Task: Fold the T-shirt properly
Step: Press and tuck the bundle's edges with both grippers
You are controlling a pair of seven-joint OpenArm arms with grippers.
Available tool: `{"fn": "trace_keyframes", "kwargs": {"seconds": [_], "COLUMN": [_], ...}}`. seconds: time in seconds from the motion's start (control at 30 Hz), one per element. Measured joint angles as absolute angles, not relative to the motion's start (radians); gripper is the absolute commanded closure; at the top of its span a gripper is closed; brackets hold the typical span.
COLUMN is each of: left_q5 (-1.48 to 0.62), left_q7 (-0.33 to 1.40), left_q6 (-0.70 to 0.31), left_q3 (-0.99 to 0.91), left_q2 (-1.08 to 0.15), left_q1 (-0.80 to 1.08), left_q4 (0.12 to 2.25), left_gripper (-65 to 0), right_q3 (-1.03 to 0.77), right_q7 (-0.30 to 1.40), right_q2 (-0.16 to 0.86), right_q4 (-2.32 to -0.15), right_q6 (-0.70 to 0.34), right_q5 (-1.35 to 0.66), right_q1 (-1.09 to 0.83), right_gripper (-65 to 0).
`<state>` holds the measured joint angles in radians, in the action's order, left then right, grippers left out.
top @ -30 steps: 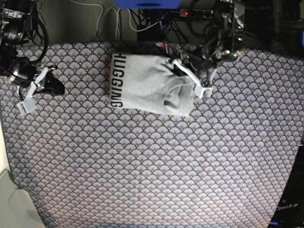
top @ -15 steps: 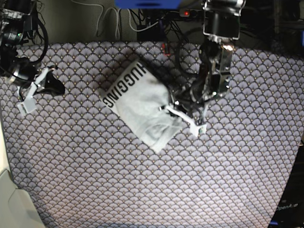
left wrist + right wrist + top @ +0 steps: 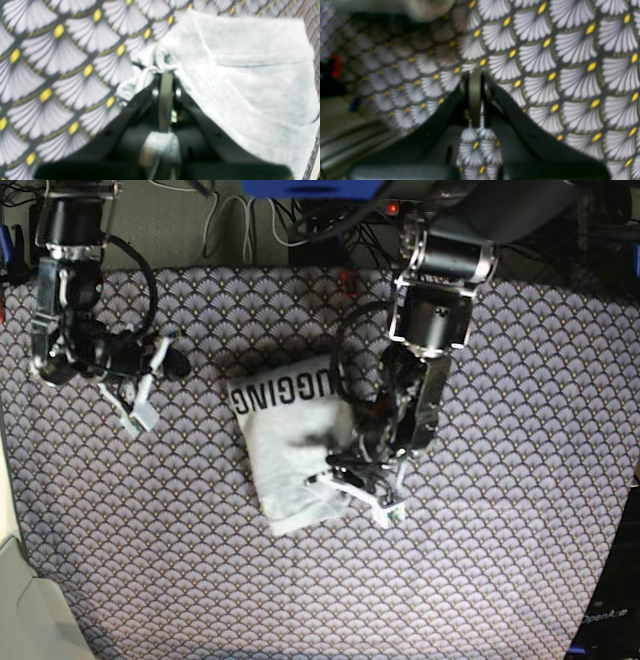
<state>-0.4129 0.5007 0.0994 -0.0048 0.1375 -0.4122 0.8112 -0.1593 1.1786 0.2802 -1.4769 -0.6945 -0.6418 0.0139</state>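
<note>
The light grey T-shirt (image 3: 285, 450) lies folded into a compact packet near the table's middle, with black lettering along its far edge. My left gripper (image 3: 342, 484) is at the packet's right front corner, shut on a bunched bit of the T-shirt's edge (image 3: 150, 71). The rest of the T-shirt (image 3: 250, 75) spreads ahead and to the right of the jaws in the left wrist view. My right gripper (image 3: 140, 395) hangs over the tablecloth well to the left of the shirt. The right gripper (image 3: 475, 75) is shut with nothing in it.
The purple-grey fan-patterned tablecloth (image 3: 450, 580) covers the whole table. Cables and a power strip (image 3: 410, 208) run behind the far edge. A pale object (image 3: 25, 610) sits at the front left corner.
The left gripper has dragged the folded T-shirt toward the front of the table and turned it, keeping hold of its edge. The right arm has shifted to the right, still shut.
</note>
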Motion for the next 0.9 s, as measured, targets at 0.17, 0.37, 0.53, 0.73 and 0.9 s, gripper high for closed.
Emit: {"fn": "trace_keyframes", "kwargs": {"seconds": [0.17,0.37,0.53,0.73,0.9], "left_q5": [-0.419,-0.423,-0.422,-0.42,-0.41], "left_q7": [0.487,0.519,0.505,0.413,0.421], "left_q6": [0.093,0.09,0.09,0.098,0.117], "left_q3": [-0.005,-0.004,-0.002,0.0,-0.003], "left_q2": [0.136,0.128,0.125,0.125,0.136], "left_q1": [-0.433,-0.456,-0.466,-0.461,-0.481], "left_q4": [0.778,0.767,0.76,0.754,0.756], "left_gripper": [-0.3,-0.3,-0.3,-0.3,-0.3], "right_q3": [-0.079,0.023,0.058,0.152,0.159], "right_q7": [1.18,1.178,1.177,1.18,1.182], "right_q2": [0.229,0.174,0.148,0.145,0.22], "right_q4": [-1.479,-1.477,-1.477,-1.502,-1.685], "right_q6": [-0.694,-0.695,-0.695,-0.695,-0.694], "right_q5": [-0.632,-0.63,-0.627,-0.628,-0.621], "right_q1": [0.041,0.067,0.069,0.004,-0.08], "right_gripper": [0.0,0.0,0.0,0.0,0.0]}}
